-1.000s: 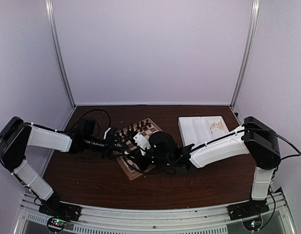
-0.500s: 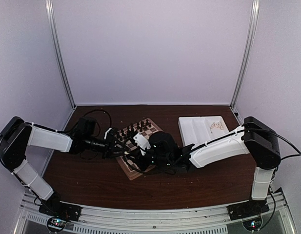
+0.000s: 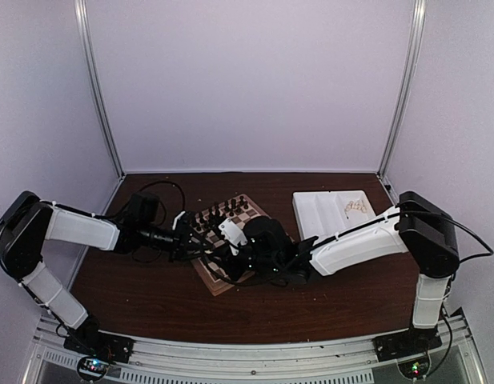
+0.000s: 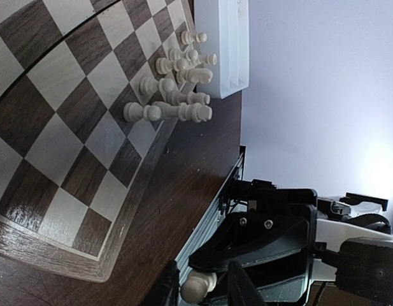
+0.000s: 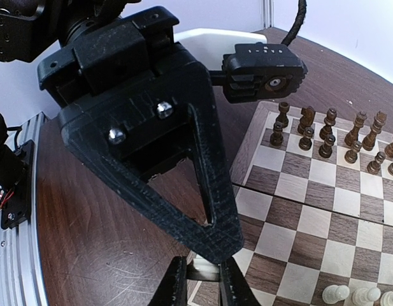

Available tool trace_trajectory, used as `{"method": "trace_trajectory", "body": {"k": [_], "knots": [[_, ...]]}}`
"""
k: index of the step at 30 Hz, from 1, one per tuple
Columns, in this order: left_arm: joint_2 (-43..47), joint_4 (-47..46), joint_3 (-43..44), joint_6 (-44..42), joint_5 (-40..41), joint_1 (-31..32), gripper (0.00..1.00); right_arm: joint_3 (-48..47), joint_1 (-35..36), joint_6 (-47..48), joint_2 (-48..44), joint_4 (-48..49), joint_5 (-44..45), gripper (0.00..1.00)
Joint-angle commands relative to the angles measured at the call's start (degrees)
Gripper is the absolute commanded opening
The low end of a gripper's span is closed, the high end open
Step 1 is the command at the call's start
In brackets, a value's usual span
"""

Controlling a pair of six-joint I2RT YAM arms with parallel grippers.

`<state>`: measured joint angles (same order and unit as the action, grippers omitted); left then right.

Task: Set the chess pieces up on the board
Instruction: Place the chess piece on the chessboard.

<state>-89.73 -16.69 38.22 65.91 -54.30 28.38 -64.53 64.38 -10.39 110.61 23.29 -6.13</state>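
Observation:
The board (image 3: 217, 288) lies at the table's middle, with dark figures (image 3: 224, 212) along its far side. My left gripper (image 3: 198, 242) and right gripper (image 3: 217, 250) meet tip to tip over its near-left corner. In the left wrist view one cream chess piece (image 4: 197, 290) lies between my left gripper's (image 4: 202, 290) fingers, with the right gripper's black finger (image 4: 260, 248) over it. In the right wrist view the same piece (image 5: 206, 271) is clamped in my right gripper (image 5: 204, 275). Several cream pieces (image 4: 177, 95) stand on the board (image 4: 56, 127).
A white tray (image 3: 327, 210) at the back right holds loose cream pieces (image 3: 357, 206); its edge shows in the left wrist view (image 4: 225, 44). Dark figures (image 5: 330, 134) fill the board's far rows. The left gripper's finger (image 5: 183, 178) blocks much of the right wrist view. Cables lie behind the left arm.
Almost nothing has changed. Both grippers stay together over the board's near-left corner, and the left gripper has shifted only very slightly.

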Motion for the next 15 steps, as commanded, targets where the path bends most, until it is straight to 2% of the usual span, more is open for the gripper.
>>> {"method": "trace_trajectory", "body": {"k": [1,7,9,11,12,15], "knots": [[-0.78,-0.96,0.19,-0.99,-1.91,0.62,0.27,-1.66,0.40,0.54,0.84,-0.26,1.65,0.14],[-0.43,-0.48,0.10,-1.31,-1.76,0.62,0.25,-1.67,0.41,0.67,0.87,-0.44,1.99,0.14],[-0.27,-0.46,0.10,-1.39,-1.83,0.62,0.17,-1.65,0.44,0.72,1.01,-0.50,1.98,0.14],[-0.26,-0.49,0.18,-1.38,-2.03,0.62,0.03,-1.65,0.40,0.72,1.11,-0.52,1.99,0.14],[-0.28,-0.53,0.19,-1.35,-2.07,0.62,0.00,-1.65,0.40,0.74,1.17,-0.52,2.02,0.15],[0.13,-0.53,0.17,-1.46,-1.89,0.62,0.00,-1.65,0.45,0.81,1.18,-0.53,2.09,0.16]]}}
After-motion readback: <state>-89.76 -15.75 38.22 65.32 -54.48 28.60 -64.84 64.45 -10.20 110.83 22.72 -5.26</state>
